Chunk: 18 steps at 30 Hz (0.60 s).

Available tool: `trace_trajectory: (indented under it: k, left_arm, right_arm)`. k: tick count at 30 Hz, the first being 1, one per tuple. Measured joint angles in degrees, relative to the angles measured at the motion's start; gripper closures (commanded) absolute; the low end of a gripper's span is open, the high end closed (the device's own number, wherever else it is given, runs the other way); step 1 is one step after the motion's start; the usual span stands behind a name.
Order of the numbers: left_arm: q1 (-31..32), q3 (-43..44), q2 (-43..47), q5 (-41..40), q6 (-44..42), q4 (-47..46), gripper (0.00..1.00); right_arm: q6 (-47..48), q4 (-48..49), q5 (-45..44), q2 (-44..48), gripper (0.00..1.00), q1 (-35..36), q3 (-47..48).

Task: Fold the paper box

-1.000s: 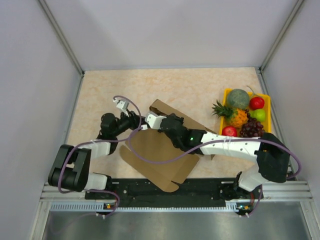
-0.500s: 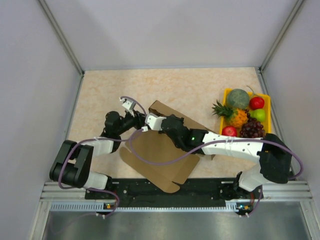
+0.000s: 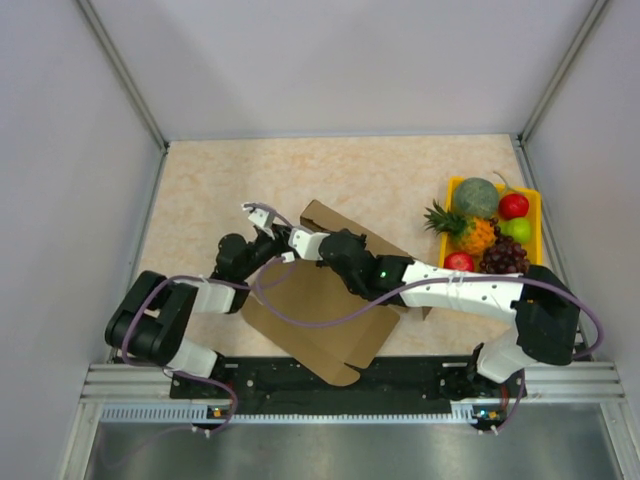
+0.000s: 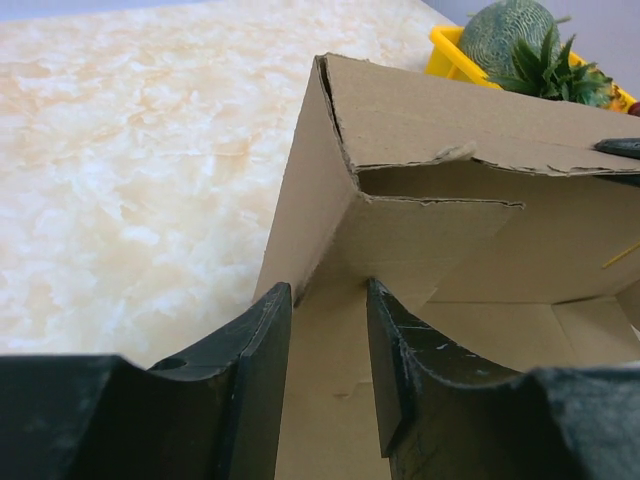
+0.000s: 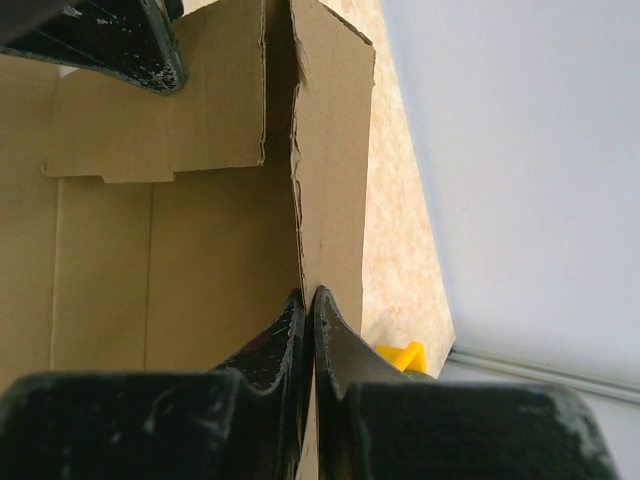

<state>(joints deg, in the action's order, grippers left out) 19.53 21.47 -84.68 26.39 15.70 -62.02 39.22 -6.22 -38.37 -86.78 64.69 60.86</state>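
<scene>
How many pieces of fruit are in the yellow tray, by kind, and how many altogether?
Melon: 1
Pineapple: 1
Bunch of dark grapes: 1
Red round fruit: 2
Green round fruit: 1
Total: 6

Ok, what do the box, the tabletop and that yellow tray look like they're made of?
The paper box: brown cardboard, matte, with ragged fibrous cut edges. The tabletop: smooth beige marbled surface, either stone or a printed laminate, can't tell which. The yellow tray: probably plastic, given its even bright colour and smooth rim.
</scene>
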Motion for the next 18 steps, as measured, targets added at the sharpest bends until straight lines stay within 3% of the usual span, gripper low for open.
trace_trajectory:
  k: [9,18]
  left_arm:
    - [5.27,-2.27,-1.31,-12.0,-3.76,-6.69,0.66]
    - [6.19,-3.34,-5.27,-16.2,-5.46,-13.57,0.7]
  right_arm:
    - [-1.49,-0.72,0.46,0.02,1.0,-0.33,0.42]
    - [-2.01,-1.66,1.6,0.17,1.0,-0.37,0.81]
